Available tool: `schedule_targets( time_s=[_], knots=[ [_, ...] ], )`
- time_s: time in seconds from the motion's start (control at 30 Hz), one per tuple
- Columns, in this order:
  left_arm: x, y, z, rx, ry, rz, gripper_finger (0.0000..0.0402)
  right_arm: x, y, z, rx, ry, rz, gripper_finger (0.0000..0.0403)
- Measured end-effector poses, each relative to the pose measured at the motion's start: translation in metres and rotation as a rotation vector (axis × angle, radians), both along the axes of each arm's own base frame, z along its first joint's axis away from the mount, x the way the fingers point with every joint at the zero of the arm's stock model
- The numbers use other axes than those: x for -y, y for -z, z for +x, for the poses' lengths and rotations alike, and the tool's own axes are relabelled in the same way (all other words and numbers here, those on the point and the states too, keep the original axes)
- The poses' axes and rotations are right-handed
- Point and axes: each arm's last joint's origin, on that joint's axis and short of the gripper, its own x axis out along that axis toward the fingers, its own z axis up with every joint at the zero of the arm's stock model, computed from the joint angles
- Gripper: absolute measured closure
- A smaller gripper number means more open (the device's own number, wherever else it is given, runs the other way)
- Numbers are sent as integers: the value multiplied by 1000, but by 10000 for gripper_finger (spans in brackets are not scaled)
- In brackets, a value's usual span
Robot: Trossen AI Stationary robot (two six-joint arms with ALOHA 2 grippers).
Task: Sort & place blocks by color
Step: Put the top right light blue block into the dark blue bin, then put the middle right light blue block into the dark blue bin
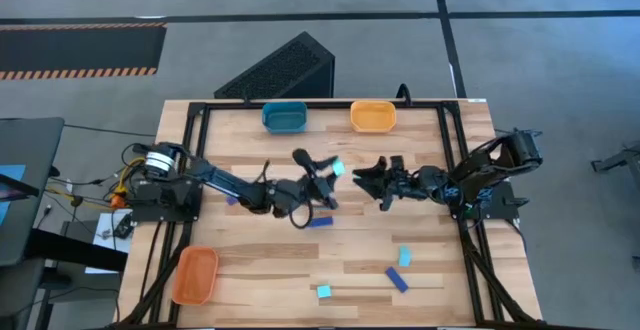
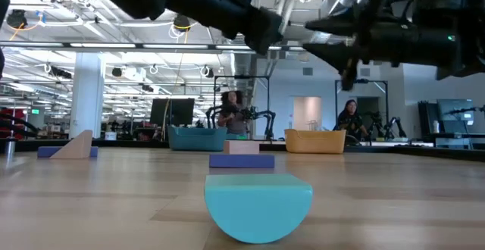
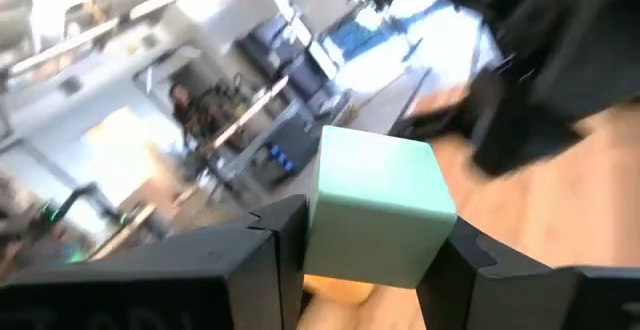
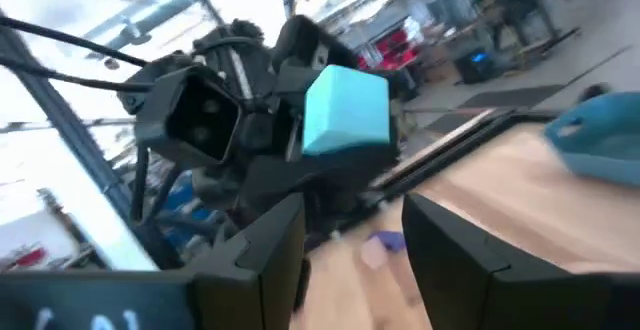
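Observation:
My left gripper [image 1: 330, 170] is shut on a light cyan cube [image 3: 375, 215], held in the air above the table's middle. My right gripper [image 1: 362, 177] is open and faces it from the right, a short gap away. Its wrist view shows the cube [image 4: 345, 110] beyond its own spread fingers [image 4: 270, 245]. Loose on the table lie a dark blue oblong [image 1: 318, 222], another blue block [image 1: 232, 200], a cyan block [image 1: 404, 257], a dark blue one [image 1: 397, 280] and a cyan one [image 1: 324, 292]. The low view shows a cyan half-round block [image 2: 258, 204] lying on its curved side. My left gripper pinches the cyan cube between its two fingers, one on each opposite side face [image 3: 312, 220]. The fingers come roughly level from the table's left. The cube is lifted clear of the table and sticks out past the fingertips.
A teal tray [image 1: 285, 117] and an orange tray [image 1: 373, 117] stand at the far edge, and another orange tray [image 1: 195, 275] sits at the near left corner. A tan wedge [image 2: 76, 145] lies at the left. People and other robots show in the room behind.

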Motion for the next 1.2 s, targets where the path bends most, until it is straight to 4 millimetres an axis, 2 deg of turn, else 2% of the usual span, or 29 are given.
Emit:
schedule_targets(
  time_s=[0.1, 0.2, 0.47, 0.57, 0.73, 1.2],
  knots=[
    [-24, -4, -7, -68, -58, -57, 287, 4, 6, -16, -26, 92, 17, 205],
    [-64, -8, -19, -114, -137, -171, 284, 5, 7, -25, -29, 114, 23, 209],
    [-177, 8, -60, -180, -297, -515, 284, 2, 6, -23, -46, 104, 16, 217],
    [-208, 22, -76, -173, -334, -672, 275, 2, 6, -20, -59, 105, 14, 218],
    [-223, 32, -92, -222, -430, -750, 259, 2, 8, -19, -89, 105, 10, 218],
    [-236, 36, -105, -258, -485, -773, 177, 4, 12, -19, -127, 138, 11, 218]
  ],
)
